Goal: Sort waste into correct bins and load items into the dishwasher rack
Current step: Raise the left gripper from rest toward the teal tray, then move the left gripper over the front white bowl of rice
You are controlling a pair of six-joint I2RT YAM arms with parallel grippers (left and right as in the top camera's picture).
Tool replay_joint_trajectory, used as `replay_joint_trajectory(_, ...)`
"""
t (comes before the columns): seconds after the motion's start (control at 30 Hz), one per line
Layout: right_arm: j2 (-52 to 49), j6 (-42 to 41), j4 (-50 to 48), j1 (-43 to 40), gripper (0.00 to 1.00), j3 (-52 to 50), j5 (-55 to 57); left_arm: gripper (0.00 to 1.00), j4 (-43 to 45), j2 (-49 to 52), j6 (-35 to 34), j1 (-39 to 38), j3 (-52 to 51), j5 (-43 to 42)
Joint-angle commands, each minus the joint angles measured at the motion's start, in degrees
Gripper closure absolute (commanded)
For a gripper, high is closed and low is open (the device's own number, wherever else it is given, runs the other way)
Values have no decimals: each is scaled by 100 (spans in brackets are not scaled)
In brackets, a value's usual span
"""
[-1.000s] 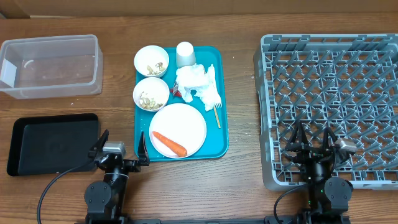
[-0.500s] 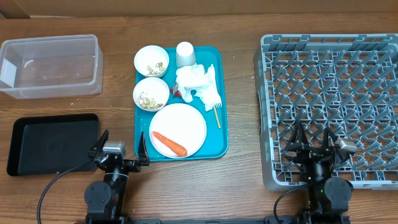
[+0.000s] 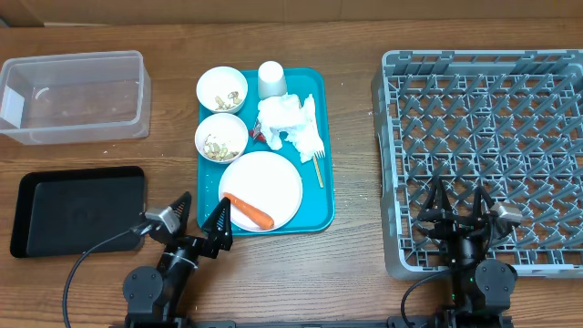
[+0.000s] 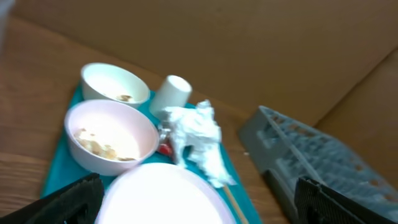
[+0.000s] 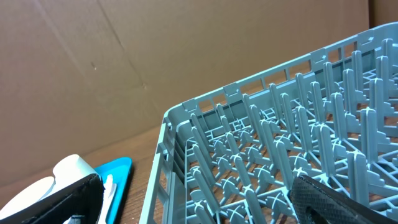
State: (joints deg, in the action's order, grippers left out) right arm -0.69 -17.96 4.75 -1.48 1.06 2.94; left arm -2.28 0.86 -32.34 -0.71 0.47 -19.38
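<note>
On the teal tray (image 3: 323, 196) lie a round plate (image 3: 269, 182) with an orange carrot (image 3: 248, 210), two small bowls (image 3: 222, 88) (image 3: 221, 137) holding beige scraps, a cup (image 3: 271, 79), a crumpled napkin (image 3: 287, 118), a white fork (image 3: 314, 143), a thin stick (image 3: 318, 169) and a red scrap (image 3: 256, 137). My left gripper (image 3: 206, 202) stands open at the tray's front left corner, angled toward the plate (image 4: 165, 196). Over the front edge of the grey dishwasher rack (image 3: 483, 100), my right gripper (image 3: 457, 196) is open and holds nothing.
The clear tub (image 3: 75, 96) sits at the far left, with the black tray (image 3: 77, 208) in front of it near the left arm. A cardboard wall stands behind the table. The rack (image 5: 280, 143) fills most of the right wrist view.
My left gripper has swung right and now points diagonally at the tray's front left corner. The right arm has not moved.
</note>
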Motion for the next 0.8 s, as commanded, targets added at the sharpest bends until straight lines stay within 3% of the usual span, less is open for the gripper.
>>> replay_joint_trajectory(0.0,52,39,-28,-15,0,-61,-4,0,407,-59,-728,28,7,-901)
replay_joint_trajectory(0.17,52,39,-31,-15,0,-61,-4,0,264,-55,-396,26,299,-1419)
replay_joint_trajectory(0.33,52,39,-28,-15,0,-61,-4,0,-708,173,149,28,1095,-1128)
replay_joint_trajectory(0.43,52,39,-28,-15,0,-61,-4,0,-815,643,520,28,1663,-1023)
replay_joint_trajectory(0.6,52,39,-28,-15,0,-61,-4,0,-1513,2105,951,26,2977,-1014)
replay_joint_trajectory(0.77,52,39,-28,-15,0,-61,-4,0,-3751,4579,2124,26,5180,-1012)
